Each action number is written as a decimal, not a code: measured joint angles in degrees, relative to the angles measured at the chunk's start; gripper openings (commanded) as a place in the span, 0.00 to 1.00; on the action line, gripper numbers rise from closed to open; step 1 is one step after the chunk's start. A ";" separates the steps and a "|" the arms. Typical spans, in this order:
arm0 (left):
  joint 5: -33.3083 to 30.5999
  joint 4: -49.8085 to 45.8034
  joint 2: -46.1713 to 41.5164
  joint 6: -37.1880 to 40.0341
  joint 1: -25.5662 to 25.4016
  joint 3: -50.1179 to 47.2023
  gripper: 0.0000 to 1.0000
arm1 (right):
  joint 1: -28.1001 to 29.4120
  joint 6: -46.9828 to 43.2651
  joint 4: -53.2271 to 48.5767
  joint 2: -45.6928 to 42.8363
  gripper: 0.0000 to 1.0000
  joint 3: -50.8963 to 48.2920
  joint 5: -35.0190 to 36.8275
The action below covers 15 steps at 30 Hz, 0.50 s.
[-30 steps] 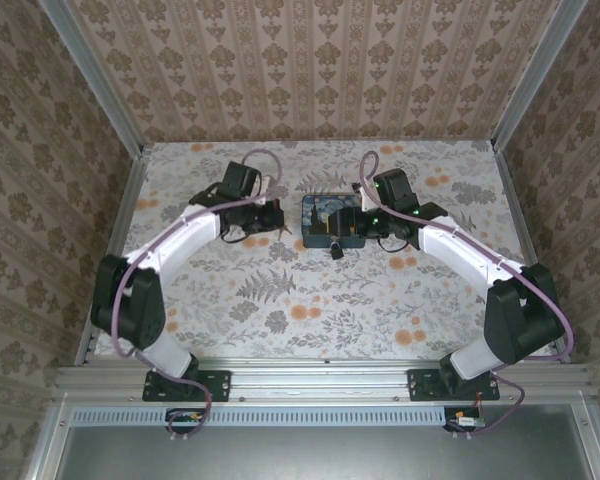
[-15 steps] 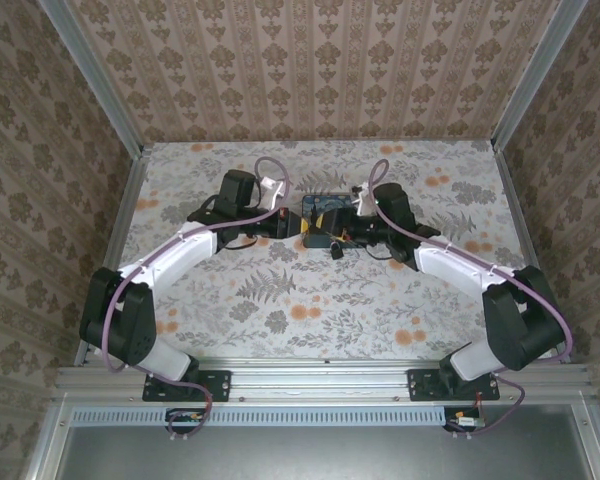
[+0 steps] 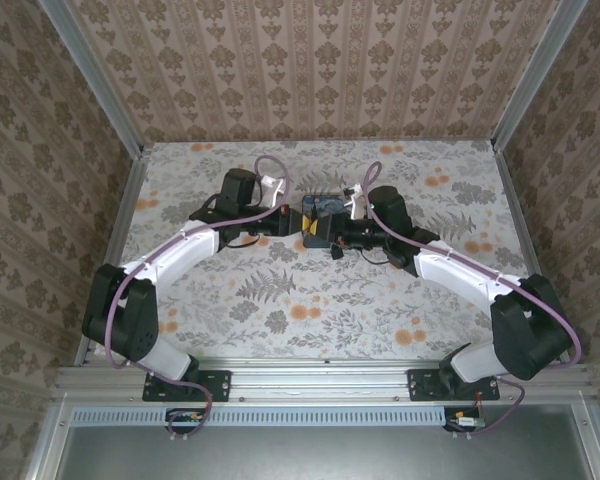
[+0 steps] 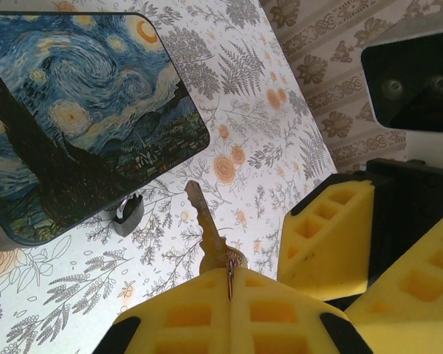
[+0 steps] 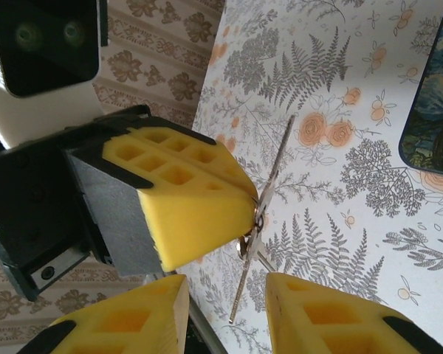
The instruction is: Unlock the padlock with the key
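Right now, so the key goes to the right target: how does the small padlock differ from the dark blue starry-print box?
Size: the small dark padlock with a silver shackle is tiny beside the flat dark blue starry-print box. Look: the padlock is plain metal; the box's top is all swirls and stars. Pose: the box lies flat, print up; the padlock sits at its edge, shackle toward it. Shared: the brass-coloured key touches neither.

Your left hand (image 3: 302, 226) and right hand (image 3: 329, 235) crowded together at the blue box (image 3: 325, 206); the near worktop (image 3: 280, 300) lay free.
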 measured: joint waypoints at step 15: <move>-0.22 -0.17 0.11 -0.02 -0.11 0.57 0.00 | 1.33 -1.97 -1.57 0.85 0.29 0.07 0.02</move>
